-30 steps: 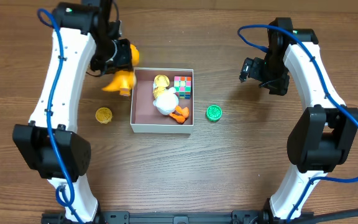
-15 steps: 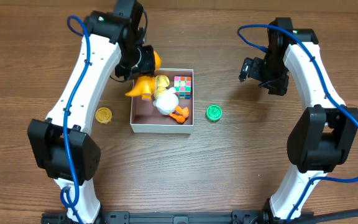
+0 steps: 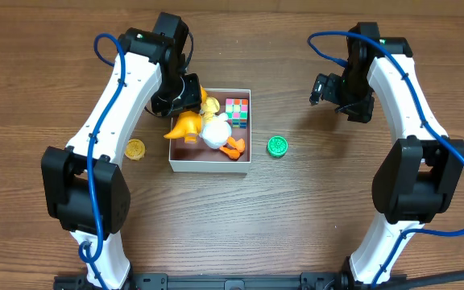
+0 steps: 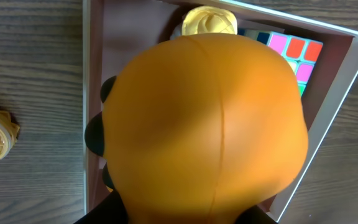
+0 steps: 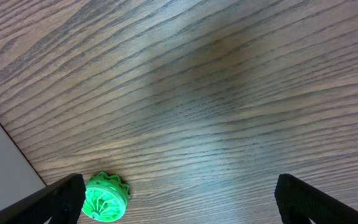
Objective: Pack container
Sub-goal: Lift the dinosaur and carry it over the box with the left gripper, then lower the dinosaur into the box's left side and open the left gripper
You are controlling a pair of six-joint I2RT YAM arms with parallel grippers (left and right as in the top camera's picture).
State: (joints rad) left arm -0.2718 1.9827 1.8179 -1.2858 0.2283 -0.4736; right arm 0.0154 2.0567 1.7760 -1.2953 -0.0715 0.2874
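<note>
The container [image 3: 210, 167] is a square white-walled box with a pinkish-brown floor in the middle of the table. Inside lie a white duck toy [image 3: 214, 134], a colourful cube [image 3: 237, 112] and a yellow piece [image 3: 209, 105]. My left gripper [image 3: 188, 95] is shut on an orange soft toy [image 3: 185, 125] over the container's left part. In the left wrist view the orange toy [image 4: 204, 124] fills the frame, with the container's wall [image 4: 328, 124] behind it. My right gripper [image 3: 322, 90] hangs open over bare wood, right of the container.
A green ridged disc [image 3: 277, 146] lies just right of the container and shows beside my right gripper's left finger [image 5: 61, 199]. A yellow ridged disc [image 3: 134, 149] lies on the wood left of the container.
My left arm has carried the orange toy from outside the container's left wall to over its left part. The right arm has not moved.
</note>
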